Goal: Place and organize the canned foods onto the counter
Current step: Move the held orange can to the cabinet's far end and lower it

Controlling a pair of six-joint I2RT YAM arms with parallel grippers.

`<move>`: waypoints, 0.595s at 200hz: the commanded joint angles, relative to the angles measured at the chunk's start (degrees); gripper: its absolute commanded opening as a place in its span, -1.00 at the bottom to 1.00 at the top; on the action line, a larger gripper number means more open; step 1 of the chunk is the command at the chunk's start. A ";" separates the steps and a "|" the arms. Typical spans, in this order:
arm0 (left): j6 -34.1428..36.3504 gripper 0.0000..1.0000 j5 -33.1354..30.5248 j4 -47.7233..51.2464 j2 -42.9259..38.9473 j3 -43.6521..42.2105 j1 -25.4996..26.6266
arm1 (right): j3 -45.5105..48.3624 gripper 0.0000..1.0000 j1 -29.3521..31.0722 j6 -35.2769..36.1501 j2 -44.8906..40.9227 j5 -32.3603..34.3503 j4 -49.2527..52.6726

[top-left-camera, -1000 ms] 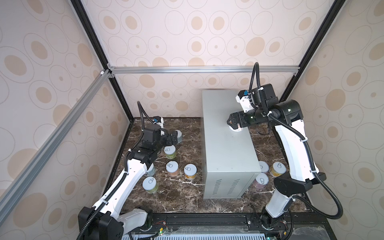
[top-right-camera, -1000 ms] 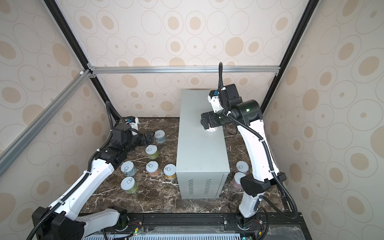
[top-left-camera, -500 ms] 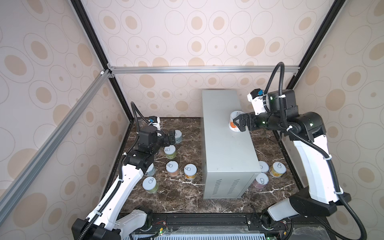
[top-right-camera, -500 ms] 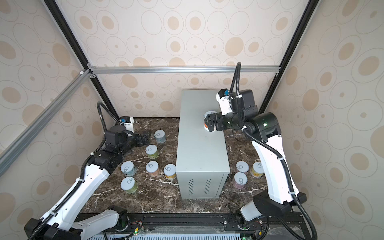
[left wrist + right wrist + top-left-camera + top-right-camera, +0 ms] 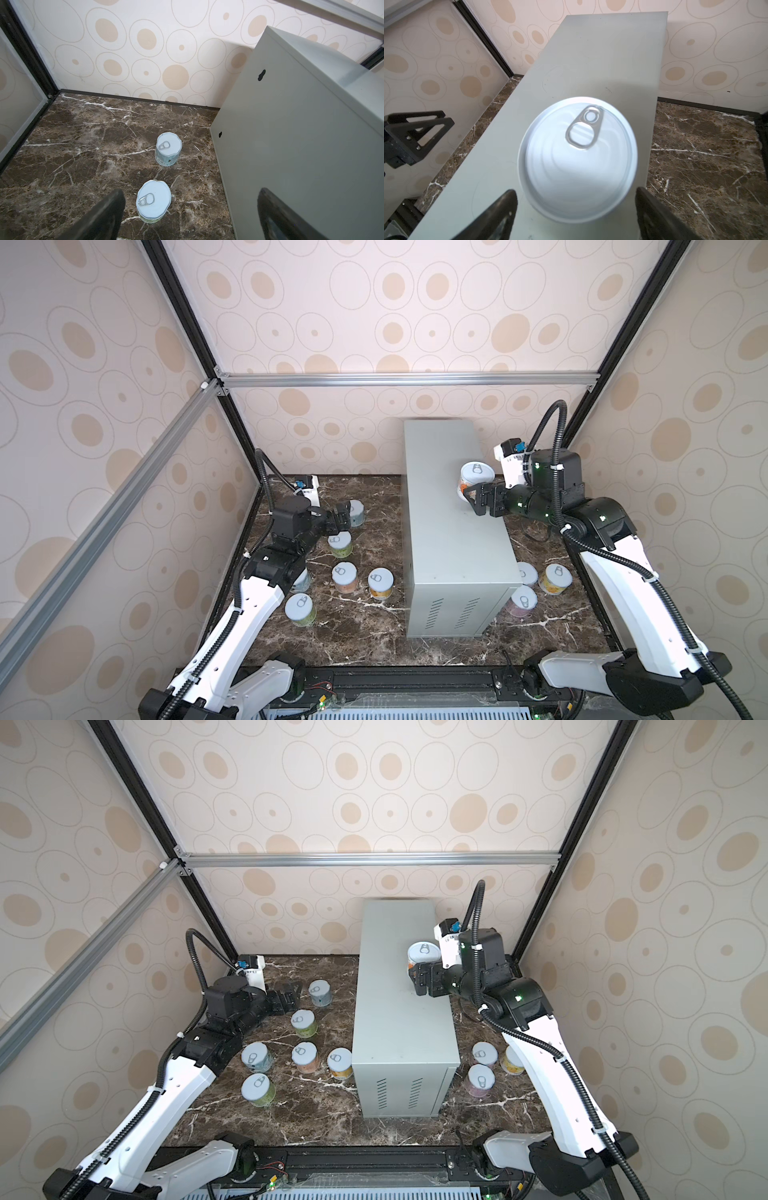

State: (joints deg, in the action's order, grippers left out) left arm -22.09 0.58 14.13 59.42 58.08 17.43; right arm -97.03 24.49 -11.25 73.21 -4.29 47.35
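The counter (image 5: 449, 556) (image 5: 399, 1023) is a tall grey box in the middle of the marble floor. One can with an orange label (image 5: 477, 477) (image 5: 423, 955) (image 5: 577, 158) stands upright on top of it, near its right edge. My right gripper (image 5: 473, 499) (image 5: 577, 209) is open at the can's near side, and a strip of counter shows between each finger and the can. On the left, my left gripper (image 5: 341, 519) (image 5: 192, 209) is open and empty, well above a pale blue can (image 5: 355, 512) (image 5: 168, 150) and a green-labelled can (image 5: 340, 543) (image 5: 153, 202).
Several more cans (image 5: 345, 577) stand on the marble left of the counter; one (image 5: 302, 580) is partly under my left arm. Three cans (image 5: 555, 578) stand to its right, near my right arm's base. Patterned walls and black frame posts (image 5: 237, 435) close in the floor.
My right arm has swung out to the right, and its gripper has drawn back a little. The orange-labelled can now shows on the counter. The left gripper has barely moved.
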 commanded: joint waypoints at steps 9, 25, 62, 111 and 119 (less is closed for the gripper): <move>-0.06 0.98 1.62 -2.47 0.65 0.00 0.41 | -0.41 0.77 0.35 -0.70 0.87 0.48 -4.21; -0.05 0.98 1.80 -2.80 1.34 0.26 0.40 | -0.95 0.76 0.29 -0.69 1.93 0.95 -4.72; 0.08 0.98 1.65 -3.10 3.23 0.97 0.41 | -2.93 0.54 -0.01 -0.36 5.06 0.79 -5.06; 0.40 0.98 1.51 -3.67 4.98 1.59 0.41 | -5.02 0.31 -0.40 0.65 8.70 1.47 -6.30; 0.46 0.98 1.44 -3.75 5.24 1.76 0.41 | -5.71 0.31 -0.65 0.76 9.56 1.78 -6.32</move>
State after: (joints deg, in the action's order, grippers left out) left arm -22.09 2.02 12.32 64.07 58.06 17.47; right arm -100.66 24.29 -10.98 80.51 -3.27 40.91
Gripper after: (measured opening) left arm 0.991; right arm 0.709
